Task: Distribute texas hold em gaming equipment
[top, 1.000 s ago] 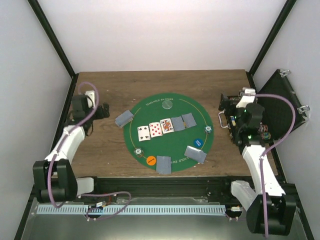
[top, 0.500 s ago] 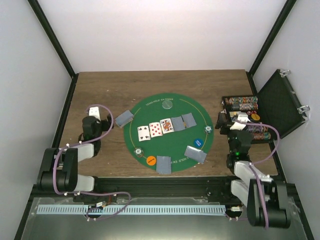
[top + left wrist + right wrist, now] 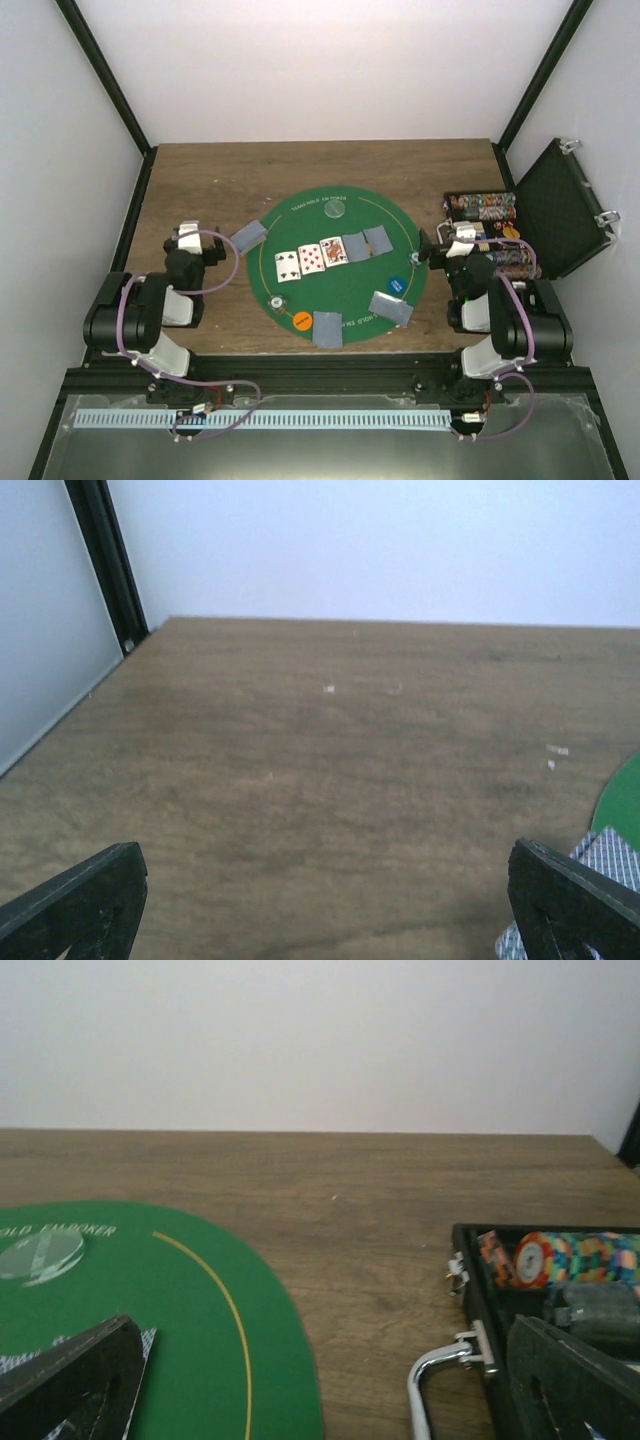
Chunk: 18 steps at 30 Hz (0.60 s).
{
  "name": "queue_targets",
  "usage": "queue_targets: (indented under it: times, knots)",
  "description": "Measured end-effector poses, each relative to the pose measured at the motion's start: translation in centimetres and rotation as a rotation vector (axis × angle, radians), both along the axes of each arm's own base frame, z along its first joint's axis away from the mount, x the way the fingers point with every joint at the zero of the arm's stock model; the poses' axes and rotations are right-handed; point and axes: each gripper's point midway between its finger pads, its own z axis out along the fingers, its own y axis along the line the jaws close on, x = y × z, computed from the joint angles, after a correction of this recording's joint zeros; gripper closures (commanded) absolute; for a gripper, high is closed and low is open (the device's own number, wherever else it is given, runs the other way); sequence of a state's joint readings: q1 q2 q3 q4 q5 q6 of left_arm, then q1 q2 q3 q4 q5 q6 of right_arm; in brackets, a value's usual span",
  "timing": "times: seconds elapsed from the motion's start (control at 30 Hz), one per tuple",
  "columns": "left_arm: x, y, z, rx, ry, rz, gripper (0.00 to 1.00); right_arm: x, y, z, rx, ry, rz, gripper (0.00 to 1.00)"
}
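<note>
The playing cards lie on the green mat (image 3: 350,285): three face-up cards (image 3: 311,258) and two grey-backed ones (image 3: 367,243) in a row. Grey-backed pairs sit at the left rim (image 3: 248,236), the front (image 3: 327,328) and the front right (image 3: 391,309). On the mat are an orange disc (image 3: 302,321), a blue disc (image 3: 397,285), a clear disc (image 3: 334,210) and a small chip (image 3: 272,303). My left gripper (image 3: 205,244) (image 3: 335,910) is open over bare wood left of the mat. Between the mat and the case, my right gripper (image 3: 432,250) (image 3: 325,1390) is open and holds nothing.
An open black case (image 3: 455,225) with rows of poker chips (image 3: 482,207) stands at the right, its lid (image 3: 560,205) leaning back. Its metal handle (image 3: 440,1375) and chips (image 3: 570,1258) are close to my right finger. The left card pair (image 3: 605,855) lies by my left gripper's right finger.
Both arms have come down lower. The right gripper came down beside the mat's right rim; the left gripper came down less. Cards and discs have not moved.
</note>
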State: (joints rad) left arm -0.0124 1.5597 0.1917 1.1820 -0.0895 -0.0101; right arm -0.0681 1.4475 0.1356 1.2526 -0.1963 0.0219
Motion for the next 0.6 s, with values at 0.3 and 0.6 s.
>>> queue_targets:
  times: [0.3,0.6]
  knots:
    - [2.0,-0.2,2.9,0.014,-0.077,-0.008,0.0,2.0,1.1,0.3,-0.024,-0.004,0.076,0.0]
    - [2.2,-0.6,2.3,0.017,-0.047,-0.032,0.0,1.9,1.3,-0.1,-0.023,0.013,0.088,0.0]
